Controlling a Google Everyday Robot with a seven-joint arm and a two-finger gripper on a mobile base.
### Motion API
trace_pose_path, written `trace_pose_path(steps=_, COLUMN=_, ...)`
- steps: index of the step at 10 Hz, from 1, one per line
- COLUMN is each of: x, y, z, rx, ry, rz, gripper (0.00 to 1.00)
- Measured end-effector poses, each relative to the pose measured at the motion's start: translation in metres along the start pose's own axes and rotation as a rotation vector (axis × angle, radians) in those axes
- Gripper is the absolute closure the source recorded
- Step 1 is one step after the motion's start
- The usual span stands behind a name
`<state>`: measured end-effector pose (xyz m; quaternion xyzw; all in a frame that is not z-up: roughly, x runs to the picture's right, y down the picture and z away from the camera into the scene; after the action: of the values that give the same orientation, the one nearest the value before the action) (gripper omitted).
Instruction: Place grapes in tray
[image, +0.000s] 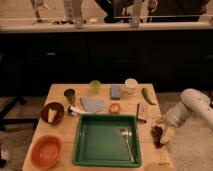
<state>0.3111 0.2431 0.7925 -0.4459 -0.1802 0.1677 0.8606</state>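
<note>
Green plastic tray (95, 150) lies at the centre of the table (60, 94), holding only a fork (126, 142) along its three o'clock side. The grapes (158, 135) rest on the table just past the tray's three o'clock rim, outside it. The gripper (167, 134) sits at the three o'clock side of the grapes, jaws spread, nothing lifted. Assessment: grasp stage in hand; next move requires closing on the bunch, lifting, and carrying toward nine o'clock over the rim.

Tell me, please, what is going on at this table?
The robot's arm reaches in from the right, and its gripper is down, open, beside the grapes at the right edge of the table. The grapes lie on the table, not yet lifted. The green tray, left of them, holds a fork.
</note>
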Motion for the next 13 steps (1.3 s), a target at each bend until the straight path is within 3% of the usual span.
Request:
trace_pose_path(steps=5, x=0.003, y=-0.001, z=0.008, rx=-0.034, ry=0.014, rz=0.01, gripper=0.2)
trace_pose_path(steps=13, x=0.012, y=0.001, z=0.015, rx=-0.084, ry=-0.02, rz=0.053, gripper=0.2)
